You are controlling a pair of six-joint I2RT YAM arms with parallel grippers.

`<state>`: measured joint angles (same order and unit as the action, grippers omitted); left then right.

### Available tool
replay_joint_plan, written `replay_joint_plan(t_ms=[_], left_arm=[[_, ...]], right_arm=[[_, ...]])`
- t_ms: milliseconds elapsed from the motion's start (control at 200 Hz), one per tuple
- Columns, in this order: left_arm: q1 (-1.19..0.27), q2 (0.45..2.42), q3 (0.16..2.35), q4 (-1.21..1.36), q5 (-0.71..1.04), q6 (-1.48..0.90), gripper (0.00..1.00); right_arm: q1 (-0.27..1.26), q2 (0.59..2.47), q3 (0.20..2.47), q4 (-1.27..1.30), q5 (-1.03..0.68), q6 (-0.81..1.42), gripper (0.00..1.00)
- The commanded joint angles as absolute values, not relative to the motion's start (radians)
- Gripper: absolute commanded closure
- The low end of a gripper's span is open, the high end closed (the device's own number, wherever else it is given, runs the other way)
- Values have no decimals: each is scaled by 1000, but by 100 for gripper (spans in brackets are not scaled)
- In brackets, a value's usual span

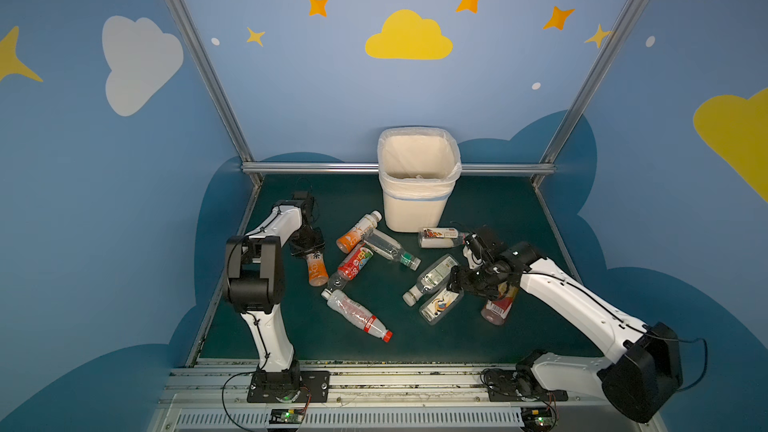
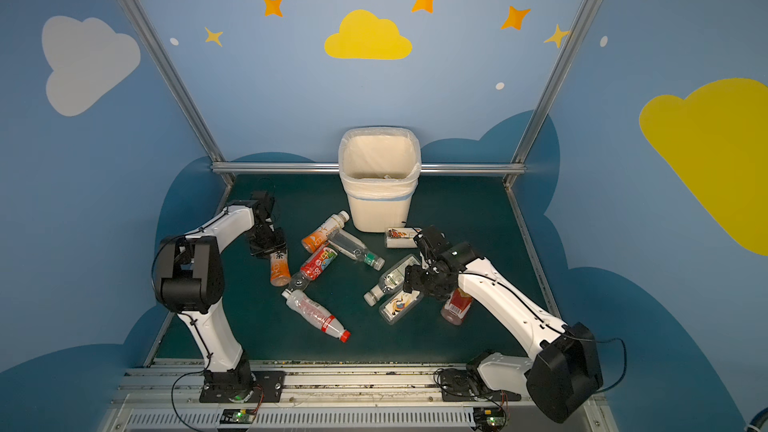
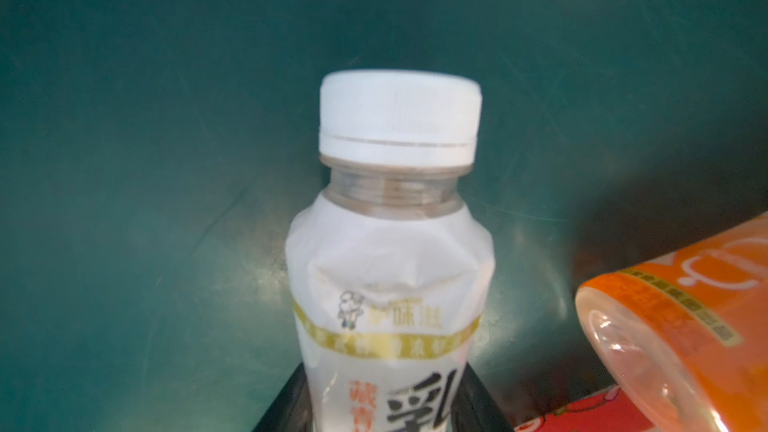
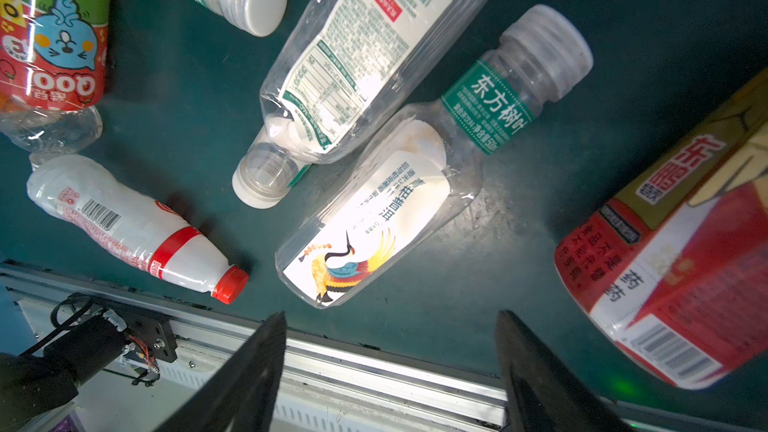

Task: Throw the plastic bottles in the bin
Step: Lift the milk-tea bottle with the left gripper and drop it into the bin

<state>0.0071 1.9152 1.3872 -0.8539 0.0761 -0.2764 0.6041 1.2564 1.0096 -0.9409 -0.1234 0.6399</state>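
Observation:
My left gripper is closing on a white-capped bottle with a white and orange label near the mat's left side; black fingers are at both its sides. My right gripper hangs open and empty over a clear bird-label bottle and a green-label bottle. Several more plastic bottles lie mid-mat, among them an orange one and a red-capped one. The cream bin stands at the back centre.
A red-label bottle lies partly under my right arm. A white bottle lies against the bin's front right. Metal rails edge the green mat, and blue walls close in on three sides.

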Motion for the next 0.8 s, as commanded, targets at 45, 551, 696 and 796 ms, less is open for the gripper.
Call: replay_joint_plan(t_ms=[45,551,696,796], left_arm=[[17,1904,1370,-842,66,-266,60],[30,1750,1384,-903,72,-256,60],[31,1680,1379,-921,83,-259,60],[31,1613,1374,-935,96,-264,60]], right_arm=[[604,1232,1005,-971,-107,655,20],[606,1228,1005,-960,-110,667,20],[607,1228,1002,-959,-108,669,20],[607,1232,1006,-962,-108,669,20]])
